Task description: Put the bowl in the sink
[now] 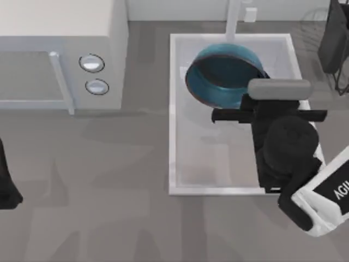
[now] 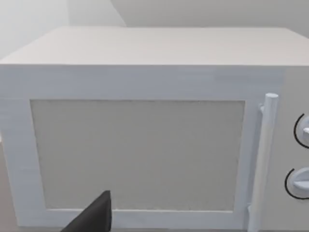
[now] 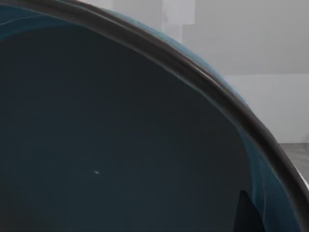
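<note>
One bowl (image 1: 223, 73) is sitting tilted over the far half of the one sink (image 1: 175, 114), its teal inside facing up and toward the top view's left, its dark rim close to the faucet post (image 1: 232, 22). The bowl's near right edge is disappearing under the right arm's wrist, so the right gripper (image 1: 248, 103) is sitting at that edge, and I cannot tell whether its fingers are clamping the rim or standing apart. In the right wrist view the bowl's inside (image 3: 120, 140) is looming very close, with a dark finger tip (image 3: 247, 212) showing against it. Left of the sink, one white microwave (image 1: 65, 52) is standing with two round knobs (image 1: 91, 63) and a bar handle. The left arm is idling at the table's left edge; one dark finger (image 2: 94, 215) of the left gripper is poking into its own view, facing the microwave door (image 2: 137, 154), its state unclear
</note>
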{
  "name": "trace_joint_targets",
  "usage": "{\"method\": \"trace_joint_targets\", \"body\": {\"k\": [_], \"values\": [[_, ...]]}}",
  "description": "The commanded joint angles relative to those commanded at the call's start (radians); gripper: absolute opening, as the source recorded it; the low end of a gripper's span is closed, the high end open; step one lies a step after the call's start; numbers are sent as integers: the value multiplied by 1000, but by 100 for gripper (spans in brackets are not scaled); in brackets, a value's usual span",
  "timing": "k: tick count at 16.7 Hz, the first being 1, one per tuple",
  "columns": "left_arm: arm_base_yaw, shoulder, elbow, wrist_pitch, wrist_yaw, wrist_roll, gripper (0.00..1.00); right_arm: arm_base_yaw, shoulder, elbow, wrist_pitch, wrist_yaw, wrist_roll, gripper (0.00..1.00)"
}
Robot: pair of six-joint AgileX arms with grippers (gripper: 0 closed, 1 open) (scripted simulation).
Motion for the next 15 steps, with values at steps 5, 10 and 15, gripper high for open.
{"method": "trace_joint_targets", "body": {"k": [5, 10, 15], "values": [[0, 0, 0, 0, 0, 0, 100, -3, 172, -37, 193, -4, -2, 0], [0, 0, 0, 0, 0, 0, 100, -3, 178, -38, 200, -4, -2, 0], [0, 0, 0, 0, 0, 0, 100, -3, 178, -38, 200, -4, -2, 38]]}}
